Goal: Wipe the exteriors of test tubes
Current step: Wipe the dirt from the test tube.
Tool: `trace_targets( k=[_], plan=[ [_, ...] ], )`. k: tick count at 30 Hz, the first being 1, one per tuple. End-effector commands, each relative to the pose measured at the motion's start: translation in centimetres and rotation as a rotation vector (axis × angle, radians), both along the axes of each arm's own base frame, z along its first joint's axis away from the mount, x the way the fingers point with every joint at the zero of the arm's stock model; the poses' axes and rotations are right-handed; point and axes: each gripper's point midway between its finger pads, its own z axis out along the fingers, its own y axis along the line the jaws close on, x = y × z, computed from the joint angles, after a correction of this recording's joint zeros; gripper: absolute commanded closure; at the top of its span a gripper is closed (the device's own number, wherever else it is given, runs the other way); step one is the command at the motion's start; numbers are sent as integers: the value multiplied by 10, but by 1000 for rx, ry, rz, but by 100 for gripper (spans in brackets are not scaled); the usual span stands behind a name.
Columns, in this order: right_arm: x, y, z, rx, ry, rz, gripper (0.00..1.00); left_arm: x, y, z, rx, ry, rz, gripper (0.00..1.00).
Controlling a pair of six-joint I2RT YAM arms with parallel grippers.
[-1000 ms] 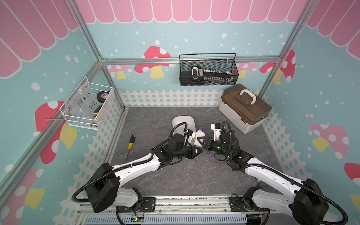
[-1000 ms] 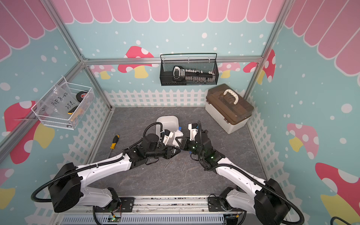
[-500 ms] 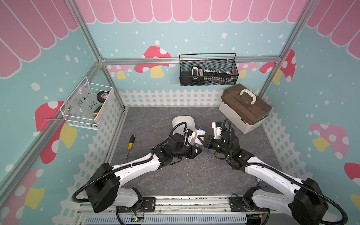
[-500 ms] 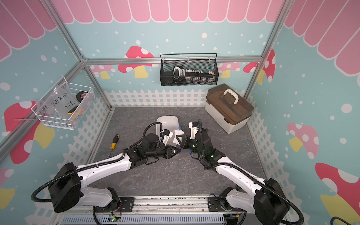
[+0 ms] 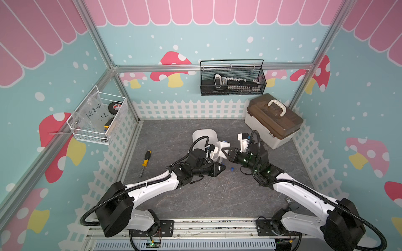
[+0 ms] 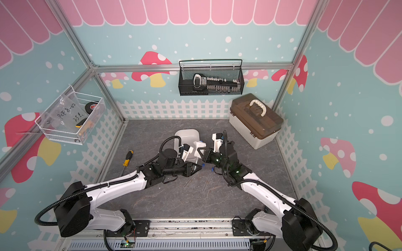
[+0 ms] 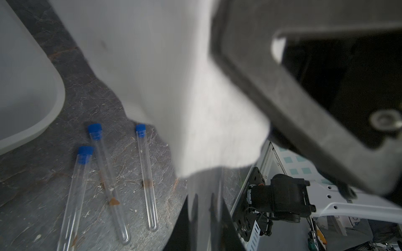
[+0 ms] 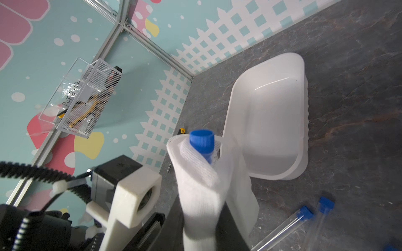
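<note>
My left gripper [image 7: 204, 217] is shut on the lower end of one test tube [image 7: 205, 191], which stands up from its jaws into a white cloth [image 7: 185, 97]. My right gripper [image 8: 201, 228] is shut on that cloth [image 8: 195, 184], wrapped round the tube just below its blue cap [image 8: 201, 141]. In both top views the two grippers [image 5: 220, 168] [image 5: 227, 152] meet over the middle of the floor. Three other test tubes [image 7: 95, 134] [image 7: 141, 132] [image 7: 84, 154] lie on the grey floor beside them, caps pointing the same way, also faint in a top view [image 5: 227, 182].
A white tray [image 5: 204, 135] sits just behind the grippers. A yellow-and-black screwdriver [image 5: 145, 159] lies to the left. A brown-lidded toolbox [image 5: 274, 119] stands at the back right. A black mesh basket [image 5: 232, 80] hangs on the back wall, a white wire basket [image 5: 97, 119] on the left wall.
My right gripper with the cloth has shifted slightly up along the tube. The left arm and the tubes on the floor have not moved.
</note>
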Motion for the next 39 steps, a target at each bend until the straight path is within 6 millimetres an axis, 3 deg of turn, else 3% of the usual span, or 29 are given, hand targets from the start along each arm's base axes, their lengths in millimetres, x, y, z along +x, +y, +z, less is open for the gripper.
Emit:
trace_targets(
  k=[1, 5, 9, 17, 24, 27, 39],
  plan=[
    [-19, 6, -16, 11, 55, 23, 80, 9, -4, 18, -41, -40, 12, 87],
    [-26, 3, -29, 9, 74, 3, 80, 9, -6, 17, -45, -33, 9, 87],
    [-18, 0, -26, -17, 46, -25, 80, 9, -6, 17, -43, -33, 9, 87],
    [21, -1, -5, -46, -11, -49, 80, 7, -6, 17, -43, -23, 0, 87],
    [42, 0, 7, -42, -29, -35, 79, 6, -4, 21, -44, -31, 1, 87],
    [38, 6, 5, -27, -12, 2, 79, 6, -5, 22, -42, -35, -1, 87],
    [-14, 15, -30, 13, 72, 4, 79, 8, -6, 25, -45, -39, 5, 87]
  ],
)
